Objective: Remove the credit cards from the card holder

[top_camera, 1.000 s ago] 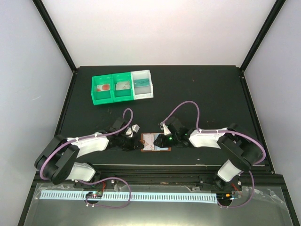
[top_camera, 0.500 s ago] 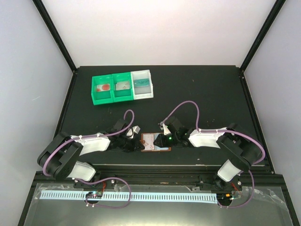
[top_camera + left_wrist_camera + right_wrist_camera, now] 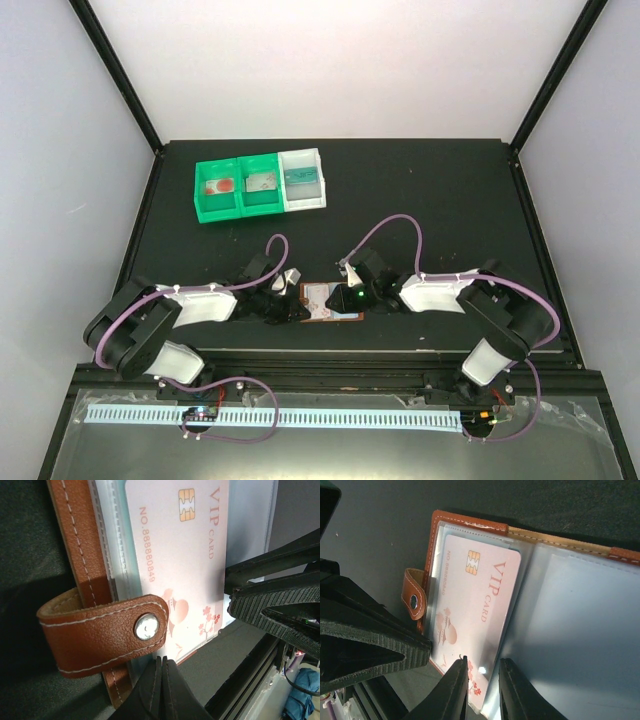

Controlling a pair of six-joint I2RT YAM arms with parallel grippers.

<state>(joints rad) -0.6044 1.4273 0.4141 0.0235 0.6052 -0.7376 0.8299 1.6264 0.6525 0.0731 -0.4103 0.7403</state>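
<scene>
The brown card holder (image 3: 322, 301) lies open on the black table between both arms. A pale pink credit card (image 3: 180, 565) (image 3: 475, 600) marked VIP sits in its clear left pocket (image 3: 436, 570), beside the snap tab (image 3: 100, 630). My left gripper (image 3: 162, 659) is shut, and its tips touch the holder's edge under the tab. Whether anything thin is pinched does not show. My right gripper (image 3: 482, 662) stands narrowly open over the card's lower corner. One finger is above the card and the other above the clear right pocket (image 3: 580, 630).
Two green bins (image 3: 238, 187) and a white bin (image 3: 302, 179) stand at the back left of the table. The table's near edge and a metal rail (image 3: 330, 412) lie just in front of the grippers. The two grippers are close together at the holder.
My left arm has edged right toward the holder and its jaws have closed the last bit. The right arm and the holder have not moved.
</scene>
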